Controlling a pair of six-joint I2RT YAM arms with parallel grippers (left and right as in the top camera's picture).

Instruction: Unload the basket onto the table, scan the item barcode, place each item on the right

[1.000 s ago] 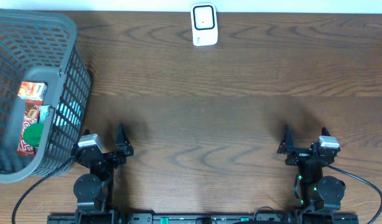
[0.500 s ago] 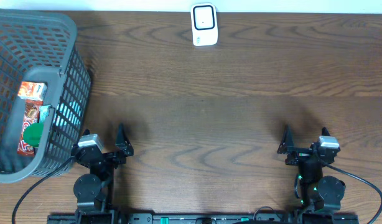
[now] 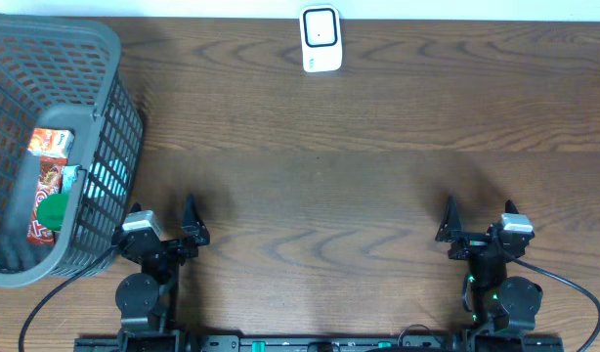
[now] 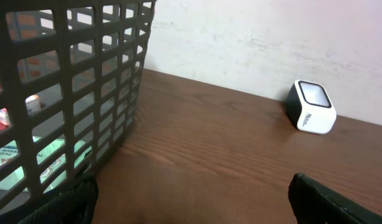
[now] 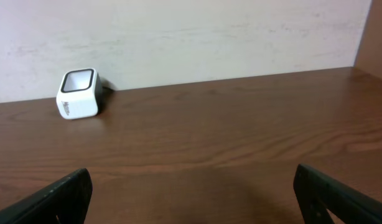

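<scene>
A white barcode scanner (image 3: 321, 39) stands at the table's far edge; it also shows in the left wrist view (image 4: 311, 107) and the right wrist view (image 5: 80, 94). The items lie in a grey mesh basket (image 3: 119, 147) at the left: a red snack packet (image 3: 48, 171), something green (image 3: 52, 209) and a teal packet (image 4: 17, 155) seen through the mesh. My left gripper (image 3: 163, 223) sits open at the near edge, just right of the basket. Open too, my right gripper (image 3: 479, 225) rests at the near right. Neither holds anything.
The basket wall (image 4: 85, 93) rises close on the left of my left gripper (image 4: 191, 199). A pale wall runs behind the scanner. Brown wood table (image 5: 241, 137) stretches ahead of my right gripper (image 5: 191, 196).
</scene>
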